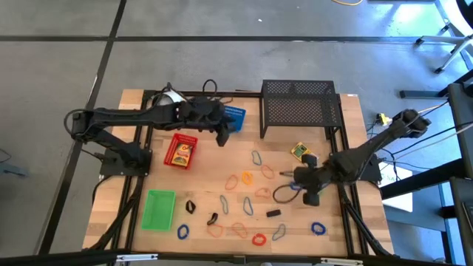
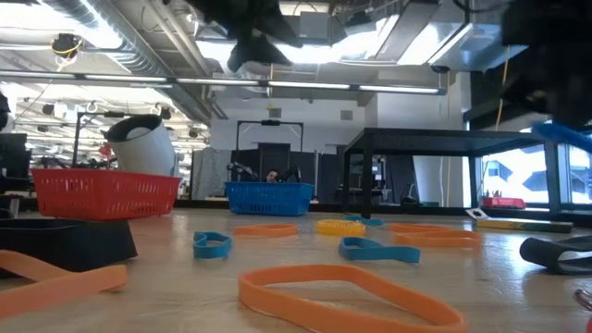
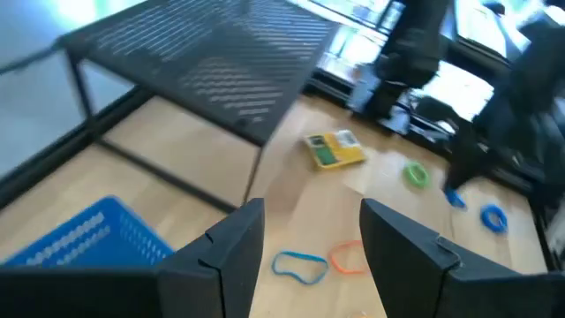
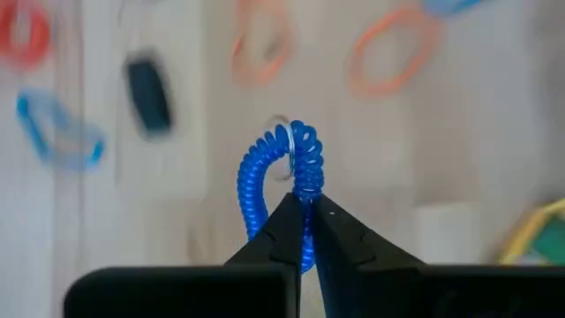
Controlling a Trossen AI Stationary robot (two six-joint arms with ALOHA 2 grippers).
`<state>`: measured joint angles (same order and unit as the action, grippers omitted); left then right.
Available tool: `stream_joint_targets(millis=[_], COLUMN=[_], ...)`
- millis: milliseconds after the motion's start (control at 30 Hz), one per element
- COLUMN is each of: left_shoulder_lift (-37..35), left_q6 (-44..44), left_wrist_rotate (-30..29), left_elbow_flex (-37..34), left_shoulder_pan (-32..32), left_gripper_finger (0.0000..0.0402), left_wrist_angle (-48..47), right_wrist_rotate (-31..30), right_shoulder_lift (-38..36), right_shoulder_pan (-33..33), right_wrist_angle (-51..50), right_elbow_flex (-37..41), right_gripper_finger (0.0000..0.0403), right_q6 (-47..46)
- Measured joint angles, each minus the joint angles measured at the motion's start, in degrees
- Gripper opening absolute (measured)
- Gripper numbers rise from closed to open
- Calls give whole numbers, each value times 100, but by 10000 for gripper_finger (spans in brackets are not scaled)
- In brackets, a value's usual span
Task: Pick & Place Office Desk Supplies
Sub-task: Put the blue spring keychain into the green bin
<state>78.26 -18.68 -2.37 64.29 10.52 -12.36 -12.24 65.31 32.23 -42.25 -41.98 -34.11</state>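
The right gripper (image 4: 305, 208) is pinched tight on a blue coiled plastic loop (image 4: 281, 172), which juts out past its fingertips, lifted off the wooden table (image 1: 207, 181). Taking the big black mesh rack (image 1: 299, 107) as landmark, this gripper (image 1: 304, 185) hangs in front of it. The left gripper (image 1: 222, 133) hovers beside the rack's left side, fingers (image 3: 234, 252) partly open, empty. Three trays: blue (image 1: 233, 117), red (image 1: 181, 151), green (image 1: 158, 209). One small yellow box (image 1: 299, 151) lies just before the rack.

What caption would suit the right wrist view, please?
Right tool shut on a blue coiled loop above the wooden table.
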Motion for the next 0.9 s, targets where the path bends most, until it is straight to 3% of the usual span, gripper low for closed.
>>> stream_joint_targets(millis=[267, 600, 767, 900], left_shoulder_lift=[114, 381, 522, 663], left_q6=[946, 1925, 1722, 1697], left_wrist_rotate=[-270, -344, -1003, -1053], left_elbow_flex=[-9, 0, 0, 0], left_shoulder_pan=[-473, -968, -1128, -1167], left_gripper_finger=[182, 182, 189, 209], left_wrist_angle=[428, 1494, 1991, 2200], right_wrist_rotate=[-1069, -1135, -1221, -1223], right_shoulder_lift=[-528, -521, -366, -188], right_shoulder_pan=[-943, -2106, -2463, -2661], right_wrist_angle=[1143, 3905, 4961, 5305], right_elbow_flex=[-4, -11, -16, -17], right_gripper_finger=[16, 16, 16, 16], right_q6=[845, 2728, 3455, 3501])
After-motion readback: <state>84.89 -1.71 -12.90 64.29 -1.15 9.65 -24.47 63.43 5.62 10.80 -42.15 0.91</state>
